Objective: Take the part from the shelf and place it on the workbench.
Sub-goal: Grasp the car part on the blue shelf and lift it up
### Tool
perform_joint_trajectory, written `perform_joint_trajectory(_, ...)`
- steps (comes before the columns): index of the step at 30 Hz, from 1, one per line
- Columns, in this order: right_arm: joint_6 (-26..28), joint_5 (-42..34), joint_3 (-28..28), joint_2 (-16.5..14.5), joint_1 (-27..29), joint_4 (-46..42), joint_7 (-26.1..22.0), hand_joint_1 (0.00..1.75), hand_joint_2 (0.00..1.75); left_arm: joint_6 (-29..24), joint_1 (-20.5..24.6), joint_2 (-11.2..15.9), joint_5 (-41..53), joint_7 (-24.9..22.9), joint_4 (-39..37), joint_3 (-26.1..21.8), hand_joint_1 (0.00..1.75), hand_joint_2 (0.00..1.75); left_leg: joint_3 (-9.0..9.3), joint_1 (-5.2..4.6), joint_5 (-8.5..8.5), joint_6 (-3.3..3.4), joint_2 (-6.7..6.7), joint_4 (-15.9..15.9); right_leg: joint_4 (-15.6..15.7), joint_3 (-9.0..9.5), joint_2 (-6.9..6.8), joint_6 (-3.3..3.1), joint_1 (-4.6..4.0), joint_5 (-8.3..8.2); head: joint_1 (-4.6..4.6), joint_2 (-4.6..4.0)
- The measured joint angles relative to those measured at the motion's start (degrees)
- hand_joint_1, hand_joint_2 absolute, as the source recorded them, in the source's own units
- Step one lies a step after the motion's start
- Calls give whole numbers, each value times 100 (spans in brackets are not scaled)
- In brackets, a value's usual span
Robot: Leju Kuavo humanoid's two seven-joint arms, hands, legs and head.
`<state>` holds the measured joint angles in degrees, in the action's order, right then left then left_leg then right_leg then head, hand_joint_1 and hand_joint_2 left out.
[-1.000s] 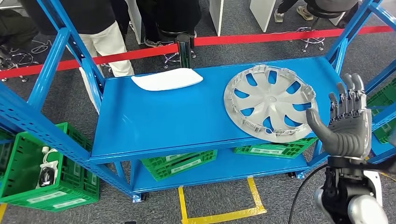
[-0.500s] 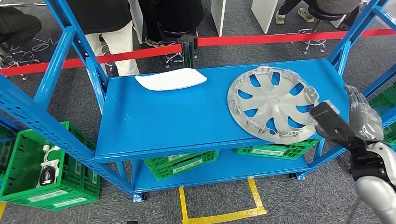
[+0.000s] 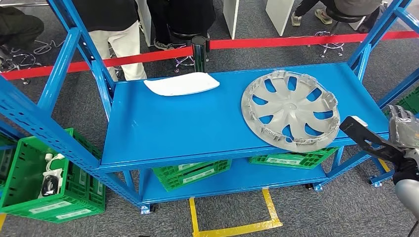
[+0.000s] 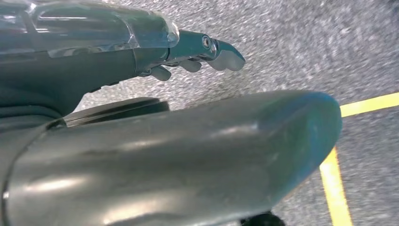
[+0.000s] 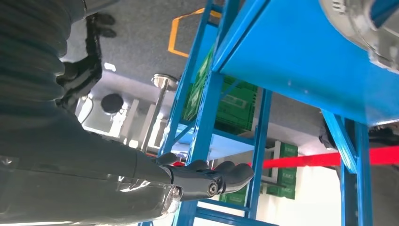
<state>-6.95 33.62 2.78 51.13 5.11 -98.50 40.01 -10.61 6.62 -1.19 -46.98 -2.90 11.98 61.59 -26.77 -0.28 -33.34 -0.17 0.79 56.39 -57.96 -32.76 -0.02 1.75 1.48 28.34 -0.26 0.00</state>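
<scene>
Silver plastic wheel cover (image 3: 290, 109) flat on blue metal shelf (image 3: 197, 123), front rim overhanging shelf edge, likely for easy gripping. Right hand (image 3: 390, 140) just beside that rim, fingers (image 5: 221, 176) spread, empty. Left hand (image 4: 141, 141) hanging over floor, fingers loosely apart, empty.

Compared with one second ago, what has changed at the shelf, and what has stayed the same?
The right hand has turned from upright, with its fingers pointing up beside the hubcap, to lying low by the shelf's front right corner, thumb toward the hubcap. It holds nothing. The hubcap and the white part have not moved on the shelf.
</scene>
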Motion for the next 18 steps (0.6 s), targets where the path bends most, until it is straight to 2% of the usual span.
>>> perform_joint_trajectory(8, -318, -9, -370, 150, -243, 113, -79, 0, 175, 97, 7, 73, 69, -282, 0, 73, 0, 0, 1, 3, -3, 4, -57, -2, -1, 1, 15, 1, -1, -1, 0, 0)
perform_joint_trajectory(12, -463, -48, -670, 191, -495, 224, -230, 0, 175, 32, 14, 101, 49, -154, 0, 118, 0, 0, 4, 4, -5, 7, -73, -2, -2, 2, 27, 3, -2, -2, 0, 0)
perform_joint_trajectory(18, -809, 170, -1356, 192, -825, 425, -735, 0, 175, -50, 18, 114, -70, 79, 0, 119, 0, 0, 3, 3, -5, 8, -85, -2, -1, 2, 32, 4, -2, -4, 1, 0)
